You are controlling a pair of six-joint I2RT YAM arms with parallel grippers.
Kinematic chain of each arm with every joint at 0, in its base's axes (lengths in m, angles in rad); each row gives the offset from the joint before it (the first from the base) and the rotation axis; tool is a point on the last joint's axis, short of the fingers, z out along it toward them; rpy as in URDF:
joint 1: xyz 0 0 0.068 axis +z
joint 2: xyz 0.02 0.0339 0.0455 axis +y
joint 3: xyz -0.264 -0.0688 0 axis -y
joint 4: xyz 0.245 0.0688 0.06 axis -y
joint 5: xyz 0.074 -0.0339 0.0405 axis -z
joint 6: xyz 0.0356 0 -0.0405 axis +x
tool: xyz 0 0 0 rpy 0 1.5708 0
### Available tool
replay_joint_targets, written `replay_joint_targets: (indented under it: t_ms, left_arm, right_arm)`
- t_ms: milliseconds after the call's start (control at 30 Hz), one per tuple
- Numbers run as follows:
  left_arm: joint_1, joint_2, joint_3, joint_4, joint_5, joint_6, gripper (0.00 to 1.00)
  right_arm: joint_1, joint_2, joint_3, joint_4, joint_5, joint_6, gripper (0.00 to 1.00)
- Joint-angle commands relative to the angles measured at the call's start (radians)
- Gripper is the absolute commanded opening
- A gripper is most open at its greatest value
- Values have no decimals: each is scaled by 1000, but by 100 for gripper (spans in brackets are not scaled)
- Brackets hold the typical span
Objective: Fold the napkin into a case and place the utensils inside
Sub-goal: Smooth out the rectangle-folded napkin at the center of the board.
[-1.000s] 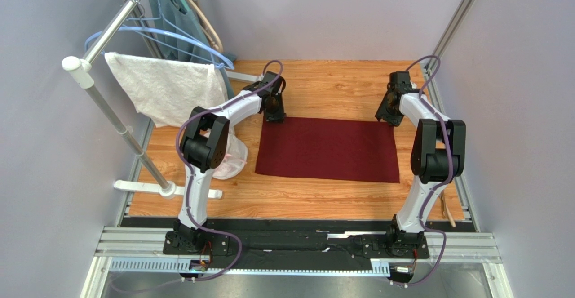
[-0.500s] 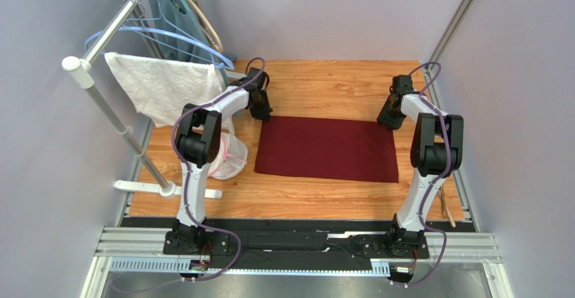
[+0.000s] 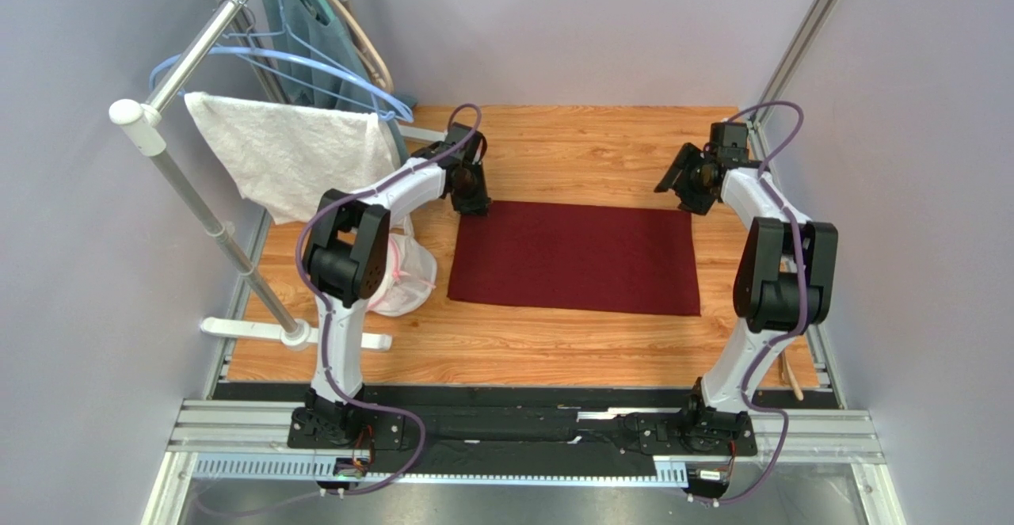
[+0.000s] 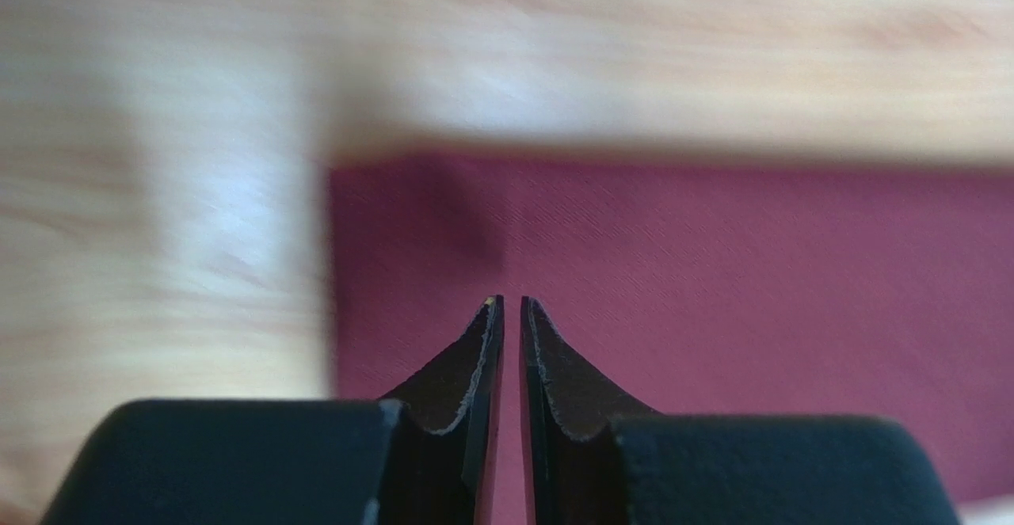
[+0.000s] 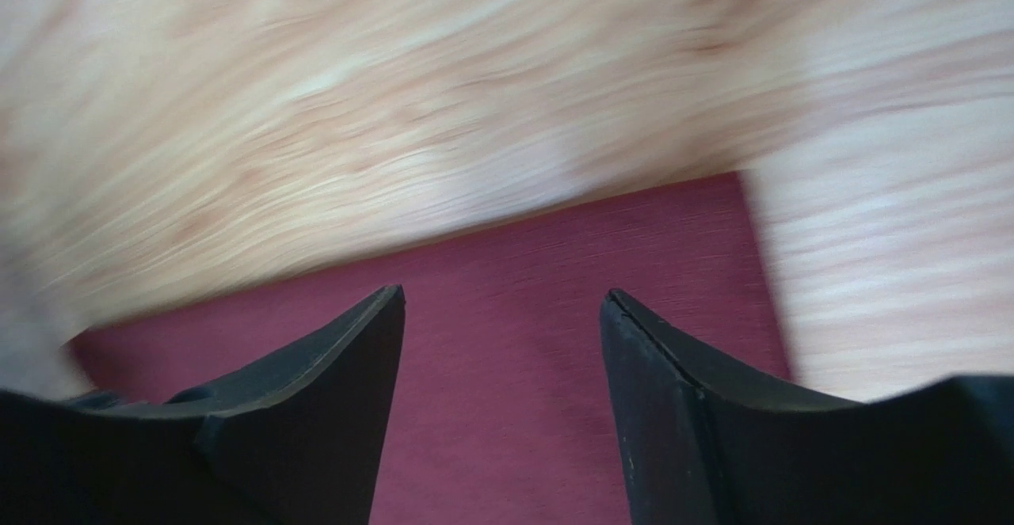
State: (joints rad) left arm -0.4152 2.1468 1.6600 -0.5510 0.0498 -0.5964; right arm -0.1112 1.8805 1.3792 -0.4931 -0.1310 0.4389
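Over the desk (image 3: 571, 347) my right claw (image 5: 500, 297) just spread wide off the far corner of the napkin (image 3: 571, 258), my left claw (image 4: 512, 302) is pressed nearly together and empty, so I reckon that fold's done.

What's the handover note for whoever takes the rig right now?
Left gripper: fingers nearly shut, empty, over the napkin's far left corner.
Right gripper: open, empty, above the far right corner.
Napkin: flat rectangle in the middle of the table, held by neither.
Utensils: only a tan handle shows at the near right edge, partly hidden.
Done: at most a first fold, judging by the shape.
Left: fold down to a narrow case, put the utensils in.
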Motion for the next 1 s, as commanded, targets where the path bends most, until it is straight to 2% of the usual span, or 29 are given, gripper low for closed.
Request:
replay_joint_targets:
  t_ms: [0, 33, 67, 133, 167, 233, 267, 333, 367, 433, 633, 900, 967]
  left_arm:
    - [-42, -140, -101, 219, 161, -58, 17]
    - [-46, -136, -118, 261, 201, -74, 15]
    - [-53, -131, -138, 370, 246, -106, 14]
    - [-60, -97, -167, 456, 340, -147, 11]
    - [-63, -84, -170, 535, 369, -181, 9]
    - [-76, -27, -154, 587, 415, -213, 6]
    - [-79, -7, -141, 641, 429, -245, 5]
    - [-85, 41, -137, 707, 429, -298, 3]
    - [-86, 54, -135, 724, 432, -319, 2]
    - [-85, 97, -131, 743, 423, -376, 1]
    - [-79, 150, -151, 795, 407, -477, 0]
    - [-60, 117, -246, 824, 367, -508, 0]
    - [-56, 111, -244, 798, 370, -499, 0]
  right_arm:
    - [68, -86, -91, 224, -265, 119, 67]
    - [82, -61, -101, 261, -283, 129, 67]
    - [106, -48, -109, 290, -338, 141, 66]
    - [151, 1, -138, 406, -395, 202, 61]
    - [160, 17, -146, 451, -453, 227, 55]
    - [188, 72, -143, 551, -495, 277, 45]
    - [192, 90, -140, 582, -533, 291, 35]
    - [203, 120, -135, 666, -568, 343, 24]
    - [203, 152, -131, 688, -590, 360, 13]
    - [202, 180, -121, 703, -604, 376, 8]
    - [188, 244, -129, 723, -613, 363, 3]
    - [88, 338, -129, 774, -650, 380, 3]
    - [76, 361, -138, 855, -689, 438, 3]
